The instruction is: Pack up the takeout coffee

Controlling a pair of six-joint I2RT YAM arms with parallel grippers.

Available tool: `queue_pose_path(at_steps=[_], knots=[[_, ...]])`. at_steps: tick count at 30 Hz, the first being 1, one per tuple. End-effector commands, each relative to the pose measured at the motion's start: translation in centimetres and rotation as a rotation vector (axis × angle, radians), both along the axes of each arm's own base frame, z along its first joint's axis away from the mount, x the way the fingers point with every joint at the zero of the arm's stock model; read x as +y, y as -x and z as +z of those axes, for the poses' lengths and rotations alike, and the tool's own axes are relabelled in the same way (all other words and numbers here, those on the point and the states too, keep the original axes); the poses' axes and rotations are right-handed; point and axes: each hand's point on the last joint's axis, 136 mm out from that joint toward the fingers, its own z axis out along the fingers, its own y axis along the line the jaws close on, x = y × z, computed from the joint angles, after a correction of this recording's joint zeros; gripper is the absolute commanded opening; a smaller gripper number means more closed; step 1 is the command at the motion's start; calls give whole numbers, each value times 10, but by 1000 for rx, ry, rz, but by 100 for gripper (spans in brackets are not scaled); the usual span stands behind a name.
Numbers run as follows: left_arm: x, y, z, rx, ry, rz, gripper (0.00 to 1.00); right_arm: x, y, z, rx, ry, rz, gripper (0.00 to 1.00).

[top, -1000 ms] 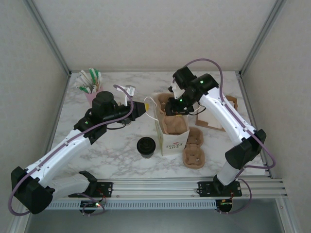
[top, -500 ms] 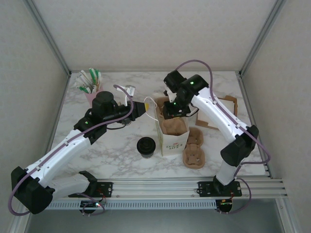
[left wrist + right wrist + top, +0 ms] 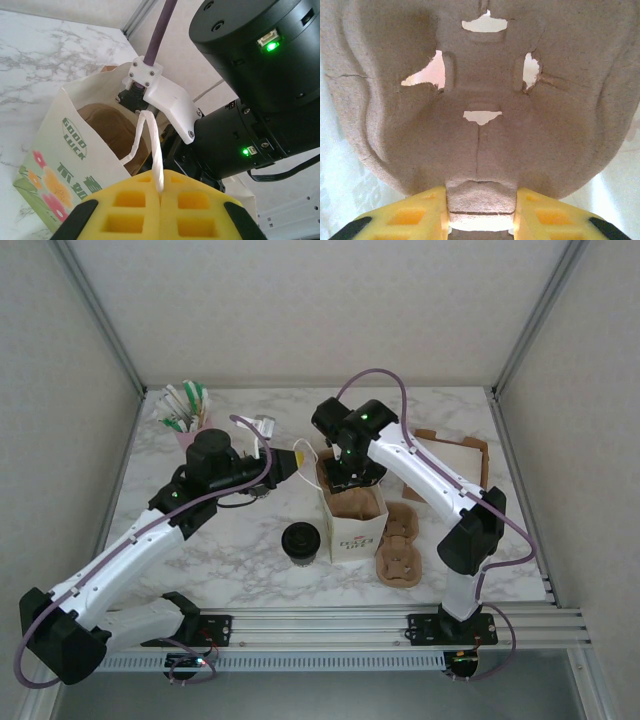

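The right tool (image 3: 481,215), clamped on the pulp carrier (image 3: 480,100), has lowered into the mouth of the bag (image 3: 355,530) (left tool (image 3: 160,197) pinching its handle (image 3: 152,145)); the takeout coffee (image 3: 300,541) waits on the bench (image 3: 230,550) beside it, unpacked.

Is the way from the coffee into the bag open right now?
No. The pulp carrier, clamped in the right gripper, sits in the mouth of the bag. The takeout coffee stands on the table just left of the bag, whose handle the left gripper pinches.
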Motion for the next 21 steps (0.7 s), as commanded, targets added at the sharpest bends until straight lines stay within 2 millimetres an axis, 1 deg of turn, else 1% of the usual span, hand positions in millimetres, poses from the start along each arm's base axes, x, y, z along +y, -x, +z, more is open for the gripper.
queue_pose_path(at_steps=[1, 7, 13, 16, 21], knots=[[3, 4, 0, -7, -4, 11, 0, 2, 1, -12, 9, 27, -32, 34], [3, 4, -1, -7, -5, 14, 0, 7, 2, -29, 28, 28, -43, 34], [3, 3, -3, -3, -7, 16, 0, 3, 2, -43, 35, 75, -53, 34], [3, 3, -4, -2, -7, 16, 0, 0, 2, -38, 10, 103, -52, 34], [4, 4, -4, -3, -5, 16, 0, -3, 1, -14, -38, 111, -43, 34]])
